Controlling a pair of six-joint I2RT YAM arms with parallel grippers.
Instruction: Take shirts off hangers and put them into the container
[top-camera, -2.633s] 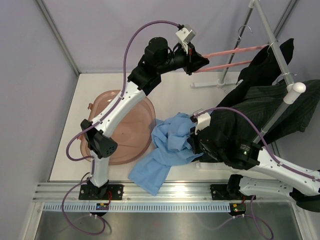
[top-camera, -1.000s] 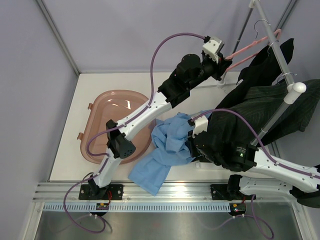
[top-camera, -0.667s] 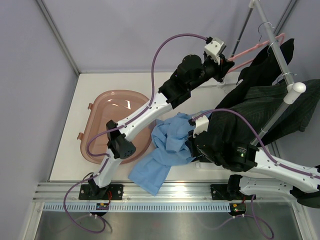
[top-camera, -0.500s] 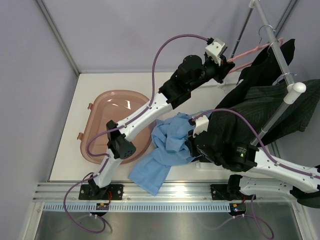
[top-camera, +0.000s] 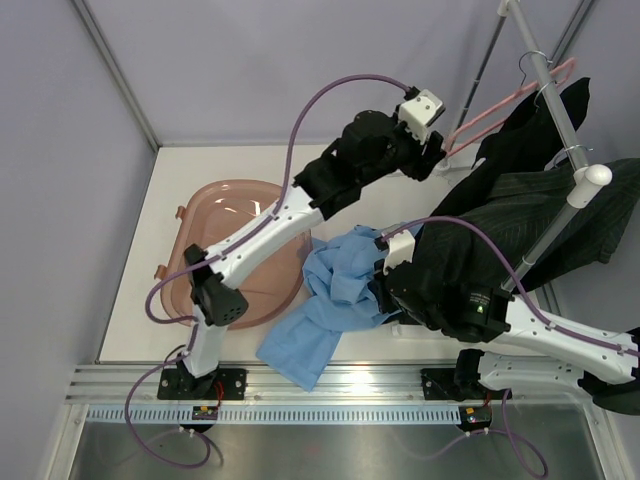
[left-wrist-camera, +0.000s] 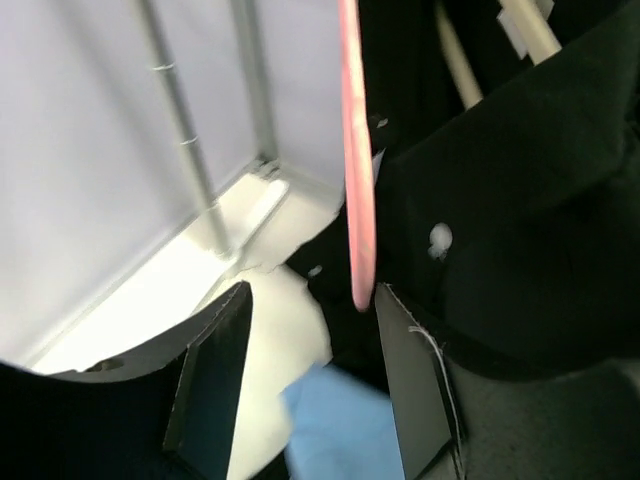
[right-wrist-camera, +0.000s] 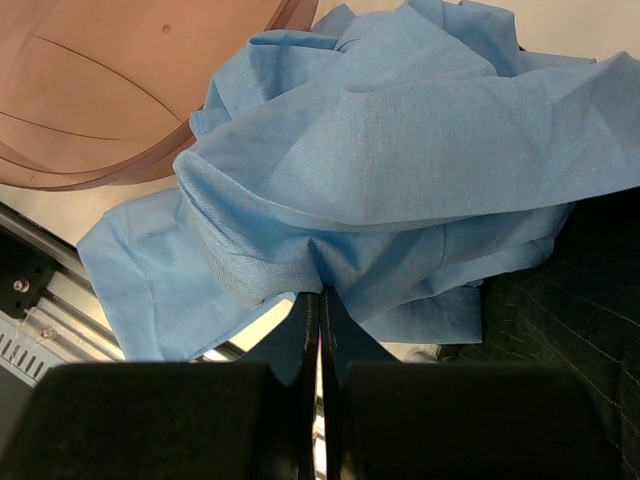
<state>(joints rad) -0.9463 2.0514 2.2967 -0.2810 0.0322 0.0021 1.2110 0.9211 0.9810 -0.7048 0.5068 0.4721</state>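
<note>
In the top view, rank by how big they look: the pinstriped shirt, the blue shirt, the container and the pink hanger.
1. pinstriped shirt
2. container and blue shirt: about alike; the left arm hides part of the container
3. pink hanger

We see the light blue shirt hanging from the right gripper beside the container, pink hanger on the rack.
</note>
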